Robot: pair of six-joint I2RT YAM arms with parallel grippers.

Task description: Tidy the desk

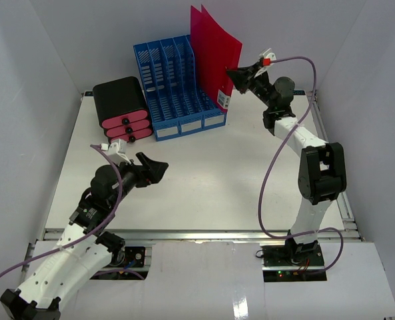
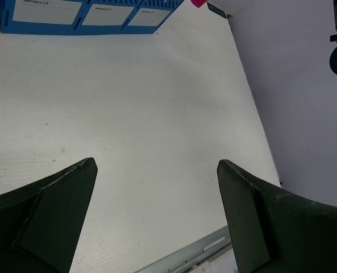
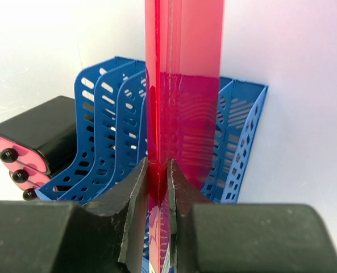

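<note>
my right claw (image 3: 157, 170) clamped on pink folder (image 3: 182, 68), held upright at blue rack (image 3: 108, 125)'s right end, guessing so it slots in | left claw (image 2: 157, 164) apart, empty, out front of rack

The scene is enclosed by plain white walls (image 1: 30, 60) at the back and on both sides. Soft, even light is cast. A white board (image 1: 204, 283) is laid across the front

A blue perforated plastic file rack (image 1: 177, 87), a black drawer box with pink fronts (image 1: 122, 110) and an upright red plastic folder (image 1: 214, 50) crowd the far edge of the flat white desk (image 1: 204, 180); its middle offers open passage
</note>
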